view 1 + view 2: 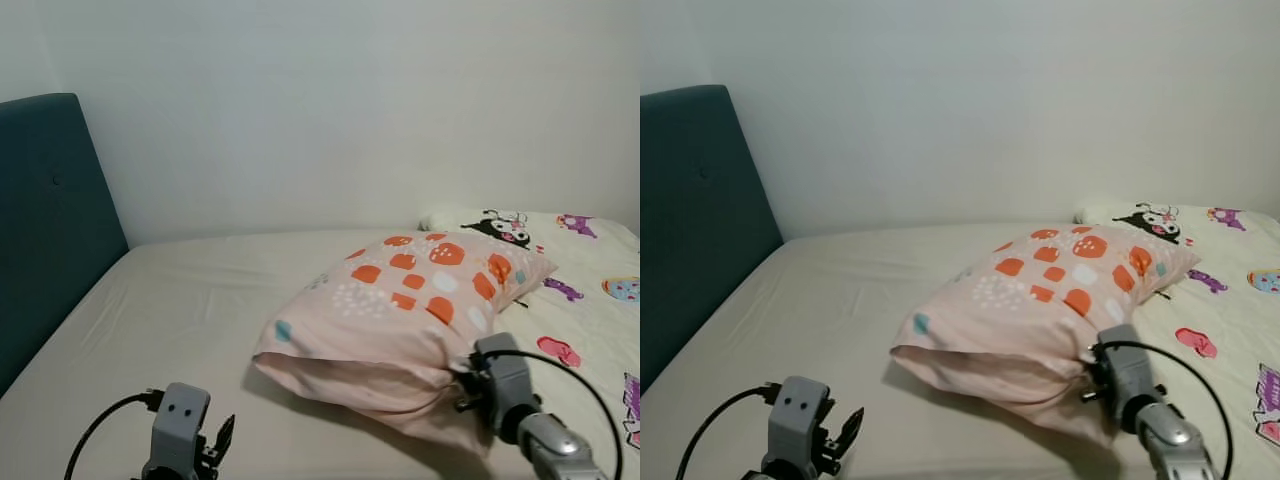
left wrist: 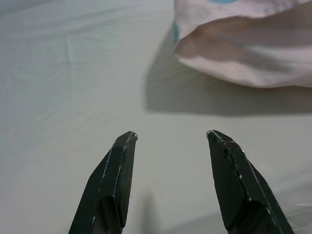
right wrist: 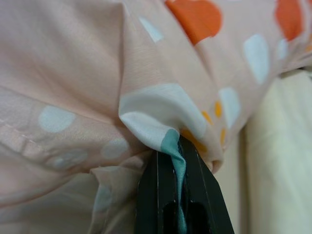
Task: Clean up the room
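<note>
The bed (image 1: 180, 330), covered in a plain cream sheet, spreads across the scene, with a dark teal headboard (image 1: 45, 220) standing along its left side and a bare white wall (image 1: 350, 110) behind it. On the bed's right part lies a cream blanket (image 1: 590, 300) printed with cartoon figures, reaching back to the wall. The pink pillow (image 1: 400, 305), patterned with orange, white and teal spots, lies across the middle of the bed, its far end resting on the blanket's edge and its open pillowcase end toward the robot. The right pincer (image 3: 179, 195) is clenched on a pinched fold of the pillowcase at the pillow's near right corner; in the right wrist view the two black fingers (image 3: 204, 195) stand pressed together with a sliver of teal and white fabric caught between them. The left pincer (image 2: 170, 141) hovers low over the bare sheet near the bed's front left, released, its fingers (image 2: 117, 170) spread well apart and grasping nothing; the pillow's open end and its shadow lie just beyond the tips, not touching them.
</note>
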Controlling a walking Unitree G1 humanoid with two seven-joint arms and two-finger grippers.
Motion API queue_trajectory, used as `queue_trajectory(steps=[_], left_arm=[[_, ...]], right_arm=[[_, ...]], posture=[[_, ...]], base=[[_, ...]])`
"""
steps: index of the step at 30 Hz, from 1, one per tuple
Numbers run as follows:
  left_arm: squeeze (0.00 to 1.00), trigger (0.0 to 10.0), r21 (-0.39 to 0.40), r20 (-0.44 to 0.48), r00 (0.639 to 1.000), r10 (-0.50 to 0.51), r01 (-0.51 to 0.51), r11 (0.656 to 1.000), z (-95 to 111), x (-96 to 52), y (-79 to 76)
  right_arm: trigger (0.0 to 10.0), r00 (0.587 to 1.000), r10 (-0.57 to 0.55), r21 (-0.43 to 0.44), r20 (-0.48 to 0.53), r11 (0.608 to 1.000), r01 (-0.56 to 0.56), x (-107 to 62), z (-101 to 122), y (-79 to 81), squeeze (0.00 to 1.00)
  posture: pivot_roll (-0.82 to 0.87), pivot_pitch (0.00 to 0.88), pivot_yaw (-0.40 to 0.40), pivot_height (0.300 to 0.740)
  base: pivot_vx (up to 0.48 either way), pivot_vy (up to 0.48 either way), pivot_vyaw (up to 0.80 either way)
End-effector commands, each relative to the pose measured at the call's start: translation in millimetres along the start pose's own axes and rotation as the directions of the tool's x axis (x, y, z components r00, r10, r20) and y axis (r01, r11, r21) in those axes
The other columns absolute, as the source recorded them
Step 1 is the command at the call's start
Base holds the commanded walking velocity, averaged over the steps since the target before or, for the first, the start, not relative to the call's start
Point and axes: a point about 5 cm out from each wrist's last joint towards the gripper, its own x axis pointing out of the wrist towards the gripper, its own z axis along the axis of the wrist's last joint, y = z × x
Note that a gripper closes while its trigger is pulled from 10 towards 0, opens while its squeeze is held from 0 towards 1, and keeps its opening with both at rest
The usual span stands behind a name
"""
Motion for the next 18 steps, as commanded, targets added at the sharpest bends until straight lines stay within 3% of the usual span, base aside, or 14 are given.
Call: queue_trajectory(steps=[1,9,11,18], left_arm=[[0.0,10.0,-0.006,-0.003,1.0,0.025,-0.025,1.0,1,-1.4,6.8],[0.0,10.0,-0.031,0.016,0.999,0.052,-0.051,0.998,9,6.0,13.9],[0.0,10.0,-0.045,0.036,0.998,0.054,-0.052,0.998,16,13.5,17.4],[0.0,10.0,-0.039,0.048,0.998,0.05,-0.048,0.998,22,17.5,21.0]], right_arm=[[0.0,0.996,-0.08,0.005,0.033,0.997,0.08,-2.1,12,-17.3,0.0],[0.0,0.989,-0.148,-0.013,0.0,0.989,0.148,-6.9,11,-36.5,0.0],[0.0,0.975,-0.223,-0.029,-0.019,0.975,0.222,-12.9,9,-51.3,0.0],[0.0,0.973,-0.232,-0.07,-0.007,0.97,0.231,-21.0,22,-74.8,0.0]], posture=[[-0.04,0.114,-0.002,0.576],[-0.04,0.113,-0.003,0.576],[-0.04,0.113,-0.001,0.576],[-0.03,0.107,0.002,0.576]], base=[[0.0,0.0,0.0],[0.0,0.0,0.0],[0.0,0.0,0.0],[0.0,0.0,0.0]])
